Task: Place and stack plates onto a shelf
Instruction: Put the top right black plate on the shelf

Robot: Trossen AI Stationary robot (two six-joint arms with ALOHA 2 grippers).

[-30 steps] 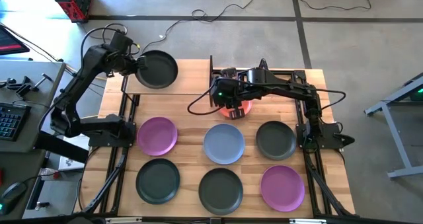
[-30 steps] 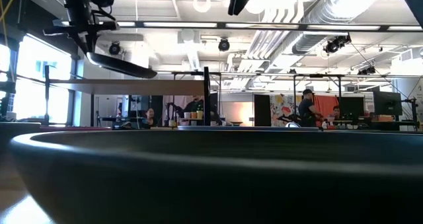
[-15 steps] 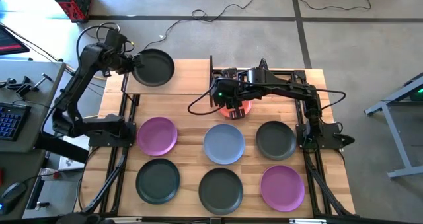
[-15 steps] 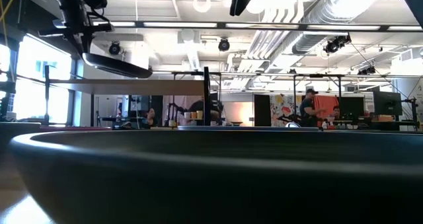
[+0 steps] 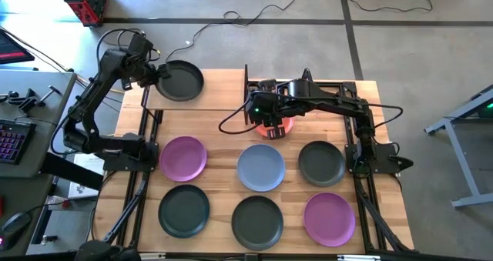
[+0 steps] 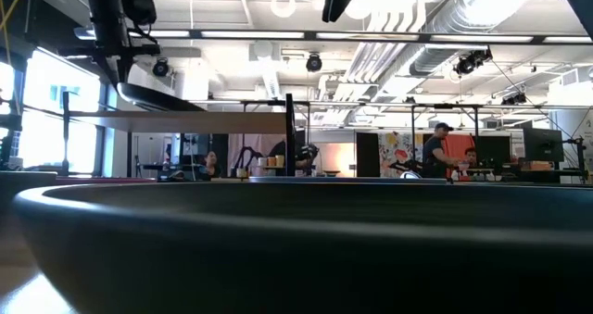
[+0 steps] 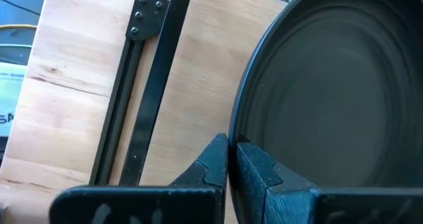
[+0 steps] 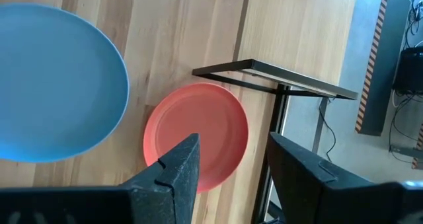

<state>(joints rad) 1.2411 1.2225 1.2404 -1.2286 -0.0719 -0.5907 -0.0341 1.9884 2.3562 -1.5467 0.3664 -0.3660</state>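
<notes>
My left gripper (image 5: pixel 159 74) is shut on a dark grey plate (image 5: pixel 182 81) above the left part of the light-wood shelf (image 5: pixel 223 92), at the table's far side. In the low view that plate (image 6: pixel 157 98) hangs tilted just over the shelf top (image 6: pixel 185 121). My right gripper (image 8: pixel 231 164) stands open above the orange plate (image 8: pixel 198 135), which lies flat on the table beside the shelf's corner post (image 8: pixel 284 75). The light blue plate (image 8: pixel 59 92) lies near it. My left gripper pinches the plate's rim (image 7: pixel 232 133) on the side toward the table's left edge, one finger inside the plate and one outside. The fingers come slanting down from the left. The plate is lifted clear and tilted, its free side lower.
On the table lie a purple plate (image 5: pixel 183 157), the light blue plate (image 5: pixel 261 167), a dark grey plate (image 5: pixel 322 162), two dark grey plates (image 5: pixel 184 209) (image 5: pixel 257 222) and a purple plate (image 5: pixel 330 218). A near plate (image 6: pixel 296 249) fills the low view's foreground.
My left gripper has sunk a little with the dark grey plate, bringing it closer to the shelf top and slightly toward the table's left edge; the plate stays tilted in the hold.
</notes>
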